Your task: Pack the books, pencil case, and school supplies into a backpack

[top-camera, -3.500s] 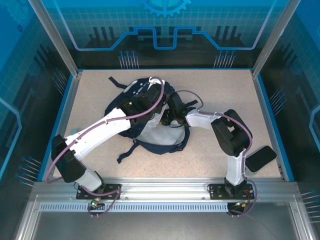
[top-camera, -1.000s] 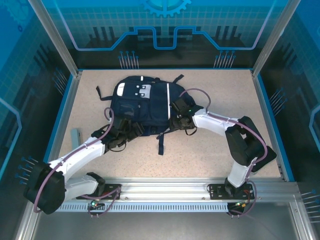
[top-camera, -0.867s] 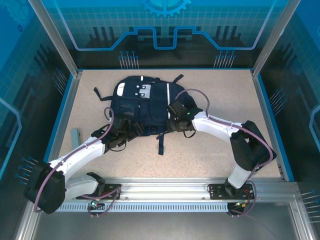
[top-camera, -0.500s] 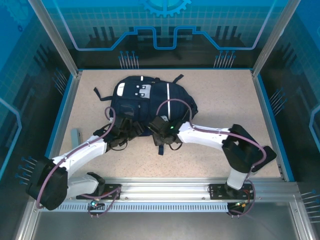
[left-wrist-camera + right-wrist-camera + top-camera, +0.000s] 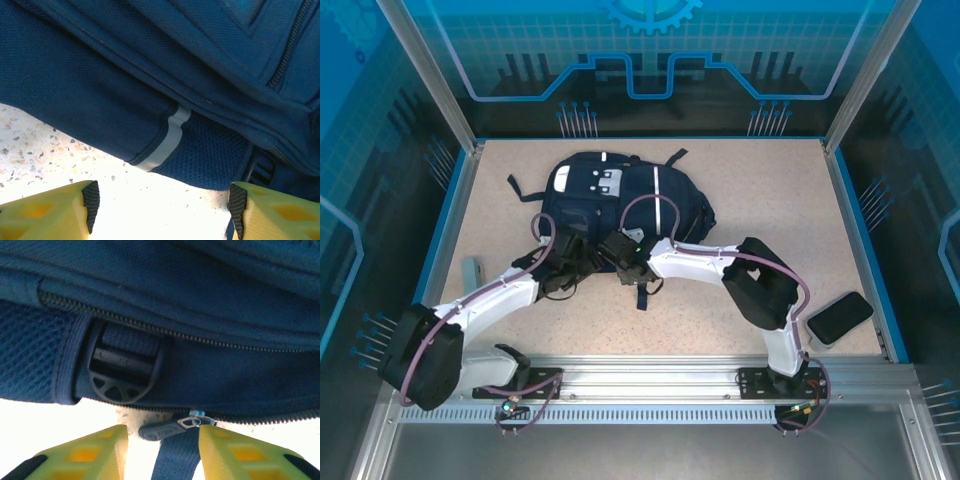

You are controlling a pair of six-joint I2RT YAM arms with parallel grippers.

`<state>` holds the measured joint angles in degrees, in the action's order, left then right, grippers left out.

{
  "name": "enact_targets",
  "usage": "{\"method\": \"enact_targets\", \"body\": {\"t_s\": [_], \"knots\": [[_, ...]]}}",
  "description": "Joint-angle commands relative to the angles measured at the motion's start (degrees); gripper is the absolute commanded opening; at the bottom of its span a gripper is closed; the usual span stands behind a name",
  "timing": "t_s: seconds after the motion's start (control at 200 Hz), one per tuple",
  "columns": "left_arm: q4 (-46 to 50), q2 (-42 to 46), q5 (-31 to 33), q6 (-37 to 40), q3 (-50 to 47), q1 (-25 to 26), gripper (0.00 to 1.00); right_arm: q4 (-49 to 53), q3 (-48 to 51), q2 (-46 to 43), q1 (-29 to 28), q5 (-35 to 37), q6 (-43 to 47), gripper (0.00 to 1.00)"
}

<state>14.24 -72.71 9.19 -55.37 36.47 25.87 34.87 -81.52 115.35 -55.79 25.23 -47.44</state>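
Navy backpack (image 5: 605, 205) is lying zipped mid-table; left gripper (image 5: 164, 207) is hanging released at its hem, right gripper (image 5: 162, 437) is straddling the zipper pull (image 5: 160, 430), seemingly unclenched. 1 flat black object (image 5: 840, 317) and small grey-blue block are lying outside.

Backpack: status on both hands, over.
Left hand open at backpack near edge. Right hand open, zipper pull between its fingers. Nothing held; strap under pull.
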Motion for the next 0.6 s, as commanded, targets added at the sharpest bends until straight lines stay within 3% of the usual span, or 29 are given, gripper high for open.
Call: {"method": "enact_targets", "body": {"t_s": [0.0, 0.17, 0.31, 0.595], "knots": [[-2.6, -2.2, 1.6, -0.3, 0.1, -0.6, 0.60, 3.9, -2.1, 2.4, 0.9, 4.0, -2.8, 0.40], [1.7, -5.7, 5.7, -1.5, 1.7, -1.2, 0.54, 6.9, -2.3, 2.6, 1.5, 5.0, -3.8, 0.37], [2.2, -6.8, 7.2, -2.1, 0.5, -1.5, 0.50, 7.8, -0.6, 0.6, 1.9, 3.8, -2.7, 0.26], [1.5, -7.3, 7.7, -1.2, 0.0, -1.7, 0.48, 9.5, -1.5, 0.0, 2.0, 3.4, 1.9, 0.24]]}}
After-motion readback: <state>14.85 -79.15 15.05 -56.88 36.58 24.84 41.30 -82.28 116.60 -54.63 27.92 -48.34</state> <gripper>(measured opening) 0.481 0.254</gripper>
